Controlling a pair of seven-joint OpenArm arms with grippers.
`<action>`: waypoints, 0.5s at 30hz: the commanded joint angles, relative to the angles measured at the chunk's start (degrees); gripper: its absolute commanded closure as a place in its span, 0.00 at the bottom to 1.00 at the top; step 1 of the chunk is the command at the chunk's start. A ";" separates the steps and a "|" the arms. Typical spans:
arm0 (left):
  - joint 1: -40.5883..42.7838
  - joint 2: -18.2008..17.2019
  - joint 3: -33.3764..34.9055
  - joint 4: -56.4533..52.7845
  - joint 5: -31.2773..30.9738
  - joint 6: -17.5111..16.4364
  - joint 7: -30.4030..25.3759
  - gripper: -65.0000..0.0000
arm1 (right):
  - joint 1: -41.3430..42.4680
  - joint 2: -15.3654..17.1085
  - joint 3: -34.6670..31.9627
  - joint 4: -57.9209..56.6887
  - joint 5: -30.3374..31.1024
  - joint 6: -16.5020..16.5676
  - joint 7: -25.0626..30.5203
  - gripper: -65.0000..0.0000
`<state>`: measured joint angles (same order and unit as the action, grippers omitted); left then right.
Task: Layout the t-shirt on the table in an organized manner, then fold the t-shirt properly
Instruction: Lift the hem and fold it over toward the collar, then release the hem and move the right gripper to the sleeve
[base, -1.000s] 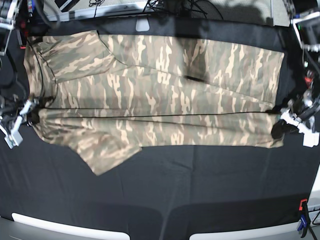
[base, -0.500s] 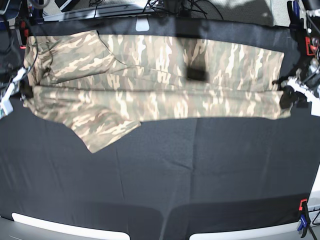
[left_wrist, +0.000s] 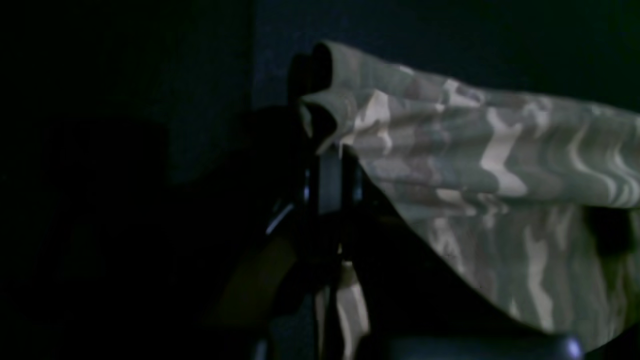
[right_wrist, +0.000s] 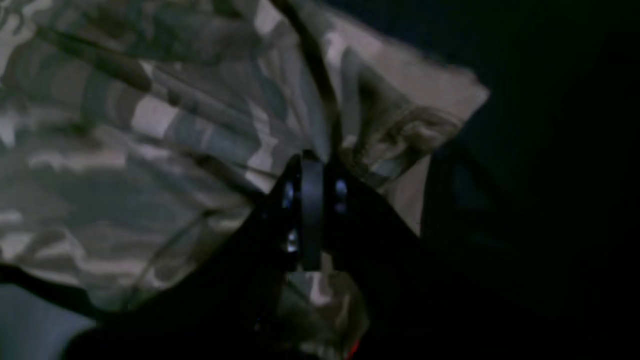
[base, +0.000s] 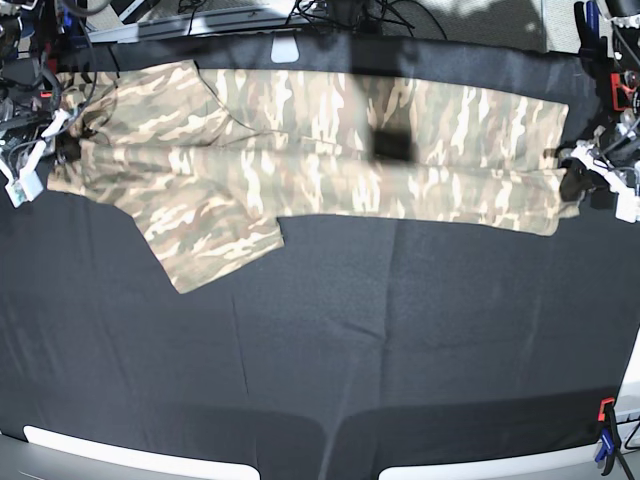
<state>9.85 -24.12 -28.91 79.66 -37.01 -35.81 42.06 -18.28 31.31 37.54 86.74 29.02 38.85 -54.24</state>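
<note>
The soft camouflage-print t-shirt (base: 300, 165) is pinched at one end in our left gripper (base: 578, 185), in our right gripper (base: 60, 145) at the other, across the far matte black table (base: 400, 340), only half-folded lengthwise.

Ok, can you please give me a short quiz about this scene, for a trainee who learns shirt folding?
1. True or false: the shirt lies on the near half of the table.
2. In the base view, the sleeve that points toward the near edge is at the view's: A) left, B) middle, C) right.
3. Fill in: the left claw is shut on the shirt's ____.

Key:
1. False: it lies stretched along the far half.
2. A.
3. Edge: the layers of cloth are pinched together there.
</note>
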 joint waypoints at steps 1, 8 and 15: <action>-0.46 -1.33 -0.74 1.01 0.66 0.66 -1.31 0.88 | 0.17 1.57 0.70 0.90 -0.24 -0.28 -0.52 0.82; -0.57 -2.49 -0.74 1.03 0.92 0.66 -1.66 0.50 | 0.52 3.34 0.70 0.90 5.33 -0.31 -0.55 0.58; -0.63 -3.52 -0.74 4.90 -0.09 0.68 -1.70 0.50 | 8.09 4.07 -2.99 0.81 7.19 -0.61 0.61 0.58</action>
<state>9.82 -26.50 -29.26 83.50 -36.21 -34.92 41.80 -10.48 34.09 34.09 86.74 35.03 38.09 -54.48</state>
